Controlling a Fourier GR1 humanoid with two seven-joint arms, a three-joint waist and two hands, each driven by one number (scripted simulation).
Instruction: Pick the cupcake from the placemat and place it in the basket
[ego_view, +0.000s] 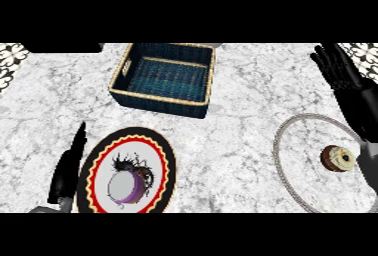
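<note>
Along the counter's near left edge our left hand (68, 165) lies edge-on with straight fingers, holding nothing, just beside the round black plate with a red and yellow patterned rim (127, 172). On that plate sits a white bowl with a purple band (125, 189); we judge it a bystander, and a careless sweep of the left arm could nudge it. Toward the far edge, left of centre, stands the dark blue woven basket with a tan rim (164, 78), nothing showing in it. Near the counter's right edge the small brown cupcake with a pale top (338, 158) rests on the round pale placemat with a beaded border (325, 165), untouched. Our right hand (336, 65) shows at the far right corner, fingers straight and holding nothing, well apart from the cupcake, with its forearm running past the mat's right side. The risks we foresee: the forearm brushing the cupcake as the hand comes back, fingers closing off-centre on so small a thing and tipping it, or the carry clipping the basket's near wall.
</note>
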